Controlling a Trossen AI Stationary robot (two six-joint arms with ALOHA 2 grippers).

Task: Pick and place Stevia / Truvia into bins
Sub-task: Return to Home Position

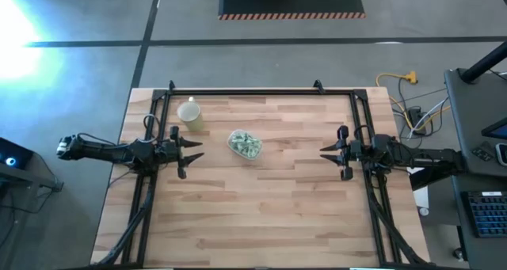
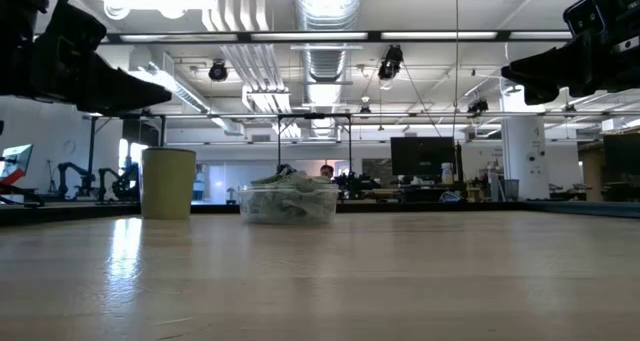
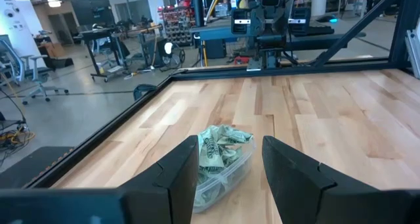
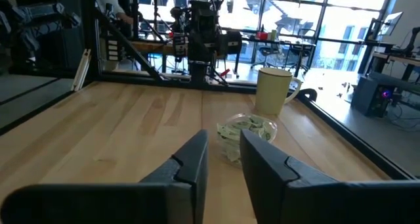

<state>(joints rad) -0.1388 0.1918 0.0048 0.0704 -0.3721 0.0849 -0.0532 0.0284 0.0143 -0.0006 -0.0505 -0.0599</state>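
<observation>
Wooden desk carries the tub of sachets, lying right of the nearer left claw; that and the right claw hang released, empty.

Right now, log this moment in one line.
left tool: open, left side | right tool: open, right side | sachets: in clear tub

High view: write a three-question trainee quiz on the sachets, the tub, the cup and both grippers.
1. True or false: the sachets are piled inside the clear tub.
2. Which is the yellow cup closer to? A. left gripper B. right gripper
3. Fill in: both grippers hang above the table at opposite sides, their jaws ____ and empty.
Key: 1 true; 2 A; 3 open.
</observation>
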